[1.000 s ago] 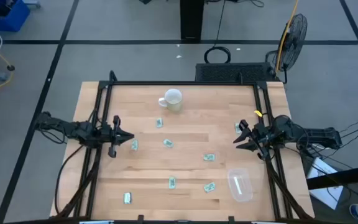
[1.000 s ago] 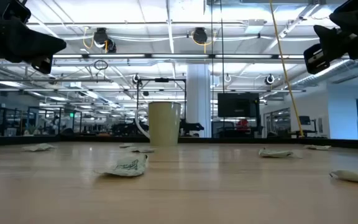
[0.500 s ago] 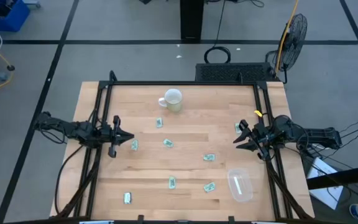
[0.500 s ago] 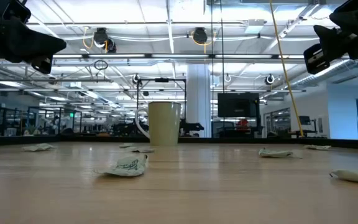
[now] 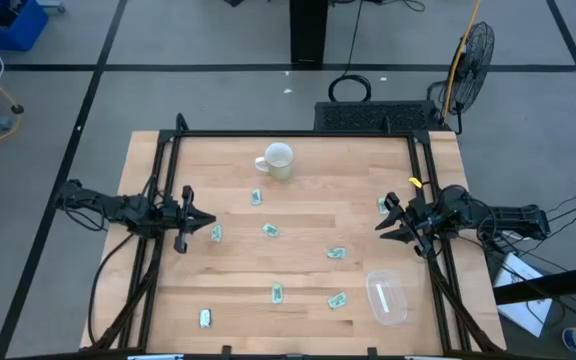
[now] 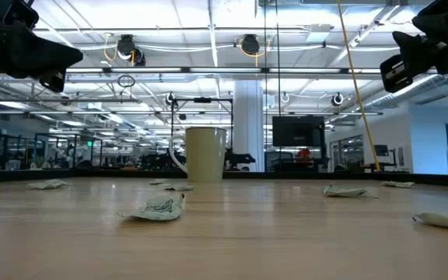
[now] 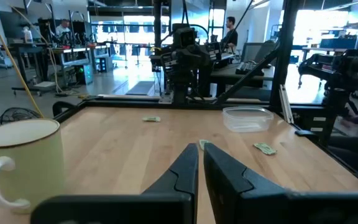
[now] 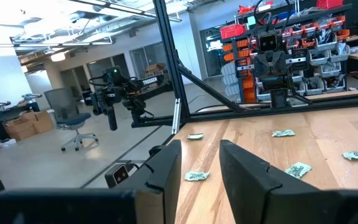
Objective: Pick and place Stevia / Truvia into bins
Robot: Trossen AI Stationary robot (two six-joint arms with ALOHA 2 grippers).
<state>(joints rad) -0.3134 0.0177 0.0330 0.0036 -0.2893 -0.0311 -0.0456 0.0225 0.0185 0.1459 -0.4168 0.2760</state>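
Observation:
Several small pale green and white sweetener packets lie flat and scattered on the wooden table, for instance one packet (image 5: 270, 230), another (image 5: 336, 253) and a third (image 6: 158, 208). The clear plastic tub (image 5: 386, 298) stands near the table's right near corner, also visible as the tub (image 7: 247, 118). My left gripper (image 5: 212, 223) hovers shut above the table's left side, just beside a packet (image 5: 216, 233). My right gripper (image 5: 379, 229) hovers open above the right side, near a packet (image 5: 382, 206). Both hang well above the tabletop in the low view.
A white mug (image 5: 276, 160) stands upright near the table's far edge, middle. Black frame rails (image 5: 158, 250) run along the left and right table edges under the arms. Bare wood lies between the packets in the table's middle.

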